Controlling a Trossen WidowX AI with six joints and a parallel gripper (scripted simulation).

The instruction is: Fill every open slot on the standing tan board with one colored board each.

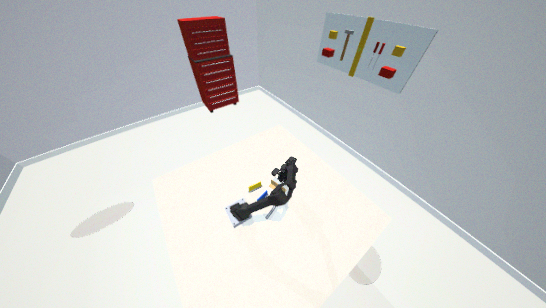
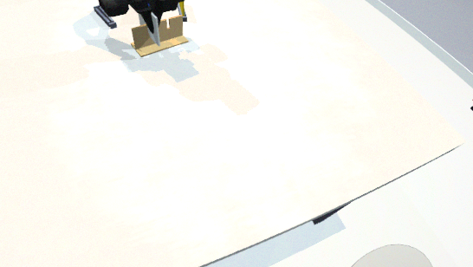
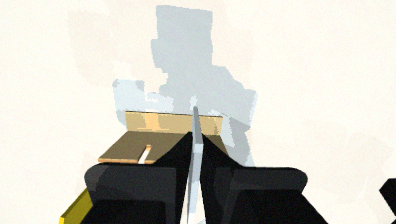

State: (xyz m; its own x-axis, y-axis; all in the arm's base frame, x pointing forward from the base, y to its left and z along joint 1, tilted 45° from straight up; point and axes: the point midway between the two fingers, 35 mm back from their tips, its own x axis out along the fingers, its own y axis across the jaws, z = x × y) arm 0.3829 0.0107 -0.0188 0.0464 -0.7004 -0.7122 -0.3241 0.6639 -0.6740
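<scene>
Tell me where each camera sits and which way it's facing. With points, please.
Top: high up, looking down across the room; nearly the whole arm shows, base to gripper [image 1: 275, 172].
Exterior: above the table, looking down at an angle; only the gripper [image 2: 154, 36] end shows, at the upper edge.
Wrist: on the arm, looking along the black fingers.
Exterior and wrist share the slotted tan board [image 2: 149, 35] [image 3: 125, 147] and pale gray board [image 2: 156, 29] [image 3: 197, 150].

So you're looking at one tan board [image 2: 175, 29] [image 3: 165, 141] standing there, with one pale gray board [image 2: 155, 29] [image 3: 197, 150] crossing it, and one open slot is showing beside that gray one.
</scene>
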